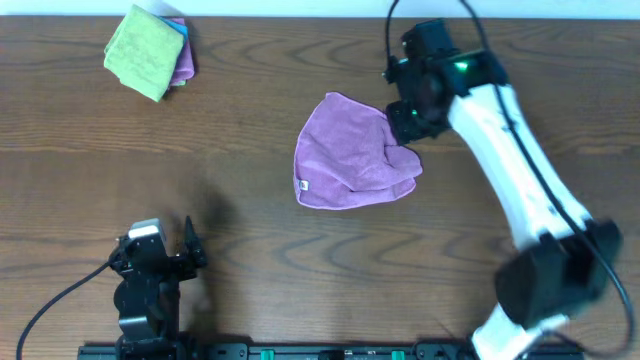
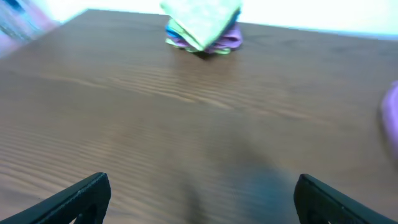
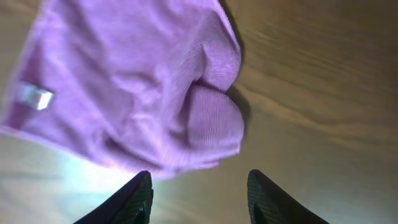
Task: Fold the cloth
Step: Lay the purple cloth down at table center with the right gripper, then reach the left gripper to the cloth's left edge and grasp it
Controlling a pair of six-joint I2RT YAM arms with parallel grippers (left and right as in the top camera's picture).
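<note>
A purple cloth lies loosely folded and rumpled in the middle of the wooden table, a small white tag at its lower left edge. My right gripper hovers over the cloth's upper right corner; in the right wrist view its fingers are open and empty, with the cloth just beyond the tips. My left gripper moves above the front left of the table, open and empty. The cloth's edge shows at the right of the left wrist view.
A stack of folded cloths, green on top over blue and purple, sits at the back left corner; it also shows in the left wrist view. The table is dark wood.
</note>
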